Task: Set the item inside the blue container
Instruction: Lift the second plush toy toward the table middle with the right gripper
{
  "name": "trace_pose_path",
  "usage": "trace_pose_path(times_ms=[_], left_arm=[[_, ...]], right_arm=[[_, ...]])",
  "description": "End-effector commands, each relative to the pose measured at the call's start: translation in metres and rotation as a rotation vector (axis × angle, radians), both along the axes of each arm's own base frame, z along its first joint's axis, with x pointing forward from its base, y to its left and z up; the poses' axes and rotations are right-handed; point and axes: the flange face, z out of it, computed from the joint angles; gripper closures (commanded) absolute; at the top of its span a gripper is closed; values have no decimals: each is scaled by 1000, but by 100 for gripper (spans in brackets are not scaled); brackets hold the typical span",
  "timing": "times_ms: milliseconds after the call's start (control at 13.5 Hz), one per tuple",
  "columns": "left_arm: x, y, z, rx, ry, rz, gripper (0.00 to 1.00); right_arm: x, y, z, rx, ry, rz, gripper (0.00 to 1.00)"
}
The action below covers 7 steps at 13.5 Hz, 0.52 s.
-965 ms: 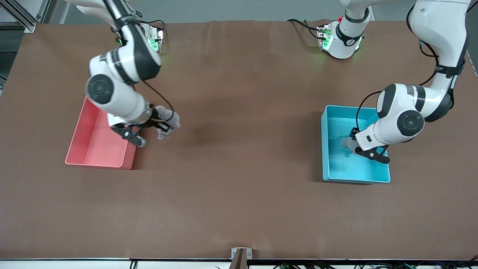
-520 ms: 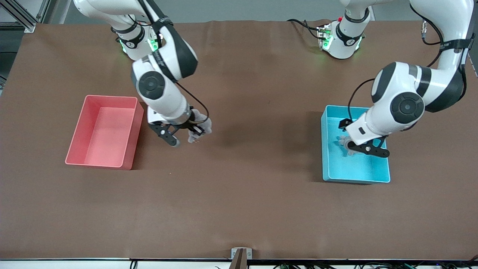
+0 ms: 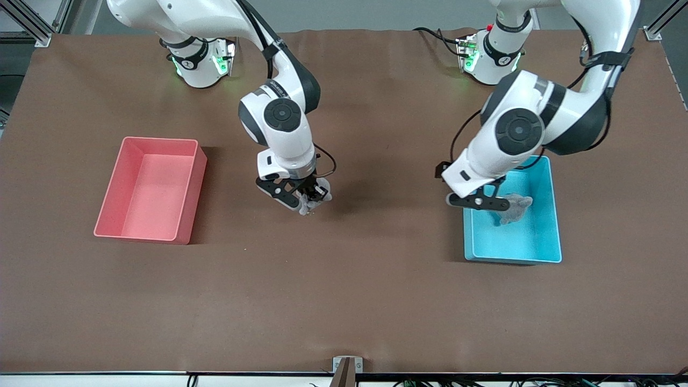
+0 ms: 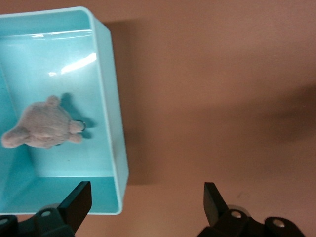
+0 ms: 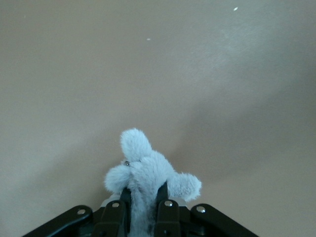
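Jaws first: the left gripper (image 3: 475,201) stands wide open and empty over the edge of the blue container (image 3: 553,215), while the right gripper (image 3: 306,199) is clamped tight on a pale bluish plush toy (image 5: 148,173), its fingers (image 5: 165,210) pinching the soft body.

Two bins of the same shape rest on the brown table (image 3: 344,301). One is the blue container, a light cyan rectangle with rounded corners and straight walls, at the middle right of the front view. The other is a pink bin (image 3: 115,215) at the middle left, holding nothing.

Both arms reach from the top of the front view. The left arm bends down over the container's upper corner, its wrist camera looking onto the container wall and bare table beside it. The right arm hangs over the centre of the table, between the two bins.

Two plush toys show. A grey one (image 3: 513,207) lies on the floor of the blue container, limbs spread, apart from the open gripper. The held toy hangs over bare table, one small dark eye showing in the right wrist view.
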Motion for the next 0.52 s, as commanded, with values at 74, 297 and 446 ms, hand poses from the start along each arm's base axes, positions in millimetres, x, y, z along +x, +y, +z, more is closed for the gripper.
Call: trace_pose_path(times_ms=[74, 297, 446], left_arm=[[13, 2, -2, -21, 17, 33, 0], [16, 8, -3, -18, 18, 43, 0], [17, 9, -3, -17, 16, 44, 0]], right_arm=[[-2, 16, -17, -51, -90, 14, 99], [-19, 35, -48, -72, -79, 37, 99], [-26, 48, -64, -82, -71, 58, 99]])
